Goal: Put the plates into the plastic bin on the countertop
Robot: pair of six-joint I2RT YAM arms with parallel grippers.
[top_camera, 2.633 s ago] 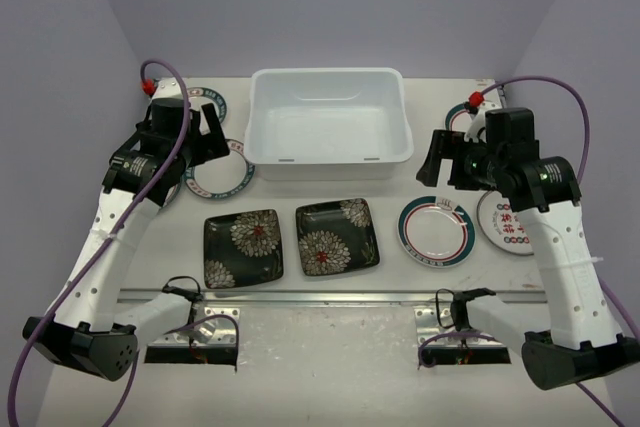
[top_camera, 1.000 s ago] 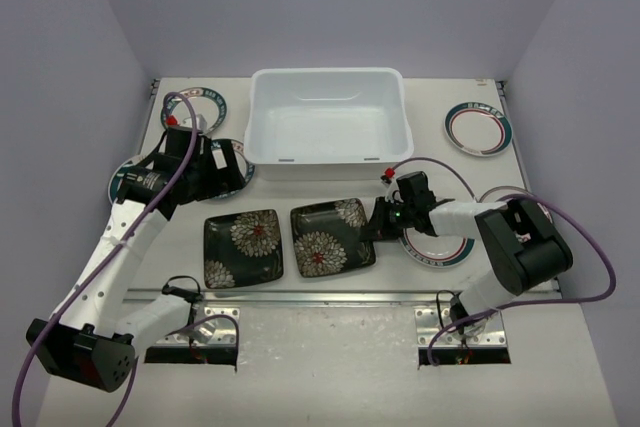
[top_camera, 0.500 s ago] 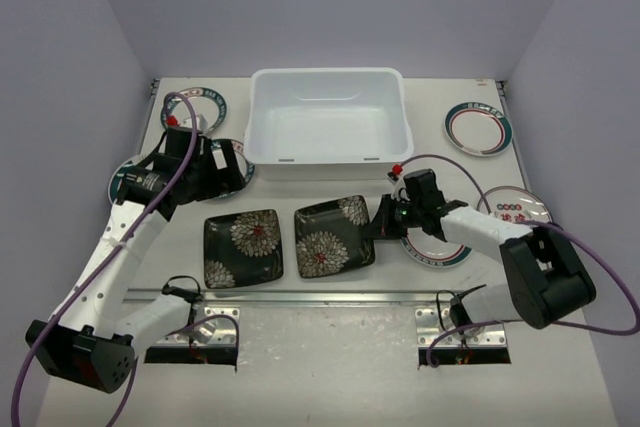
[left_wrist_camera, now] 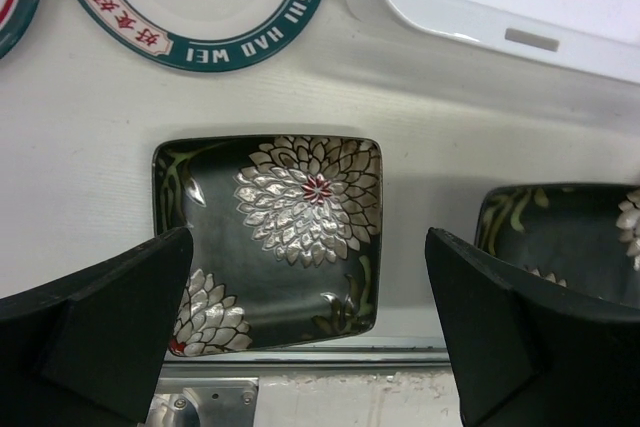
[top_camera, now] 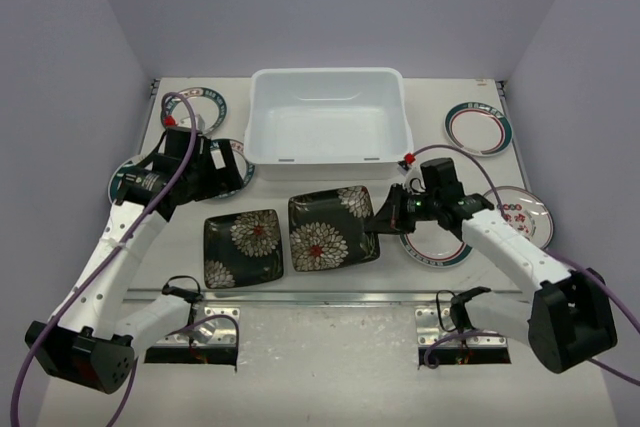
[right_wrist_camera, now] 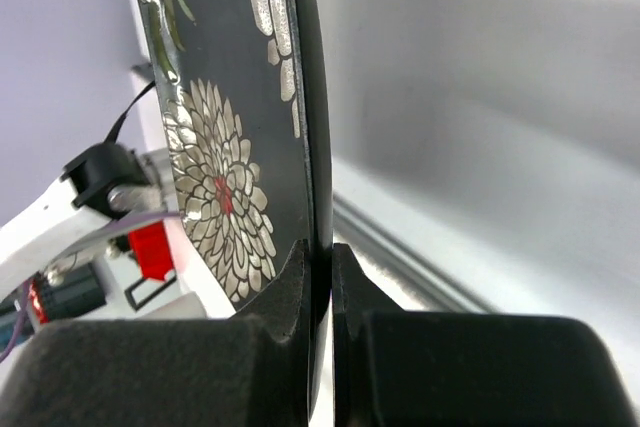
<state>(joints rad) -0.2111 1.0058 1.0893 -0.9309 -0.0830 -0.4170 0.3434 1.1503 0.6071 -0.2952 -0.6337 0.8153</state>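
Right pincer [top_camera: 384,217] clamps the right square black plate [top_camera: 325,232] by its right edge.

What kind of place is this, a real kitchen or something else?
Probably a robot test cell, not a real kitchen: bare lilac walls close in an off-white tabletop, two robot arms stand at a metal rail, and plates lie around a white plastic bin.

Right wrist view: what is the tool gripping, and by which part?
The right tool is shut on a square black plate, pinching the rim of its right edge. The left tool holds nothing.
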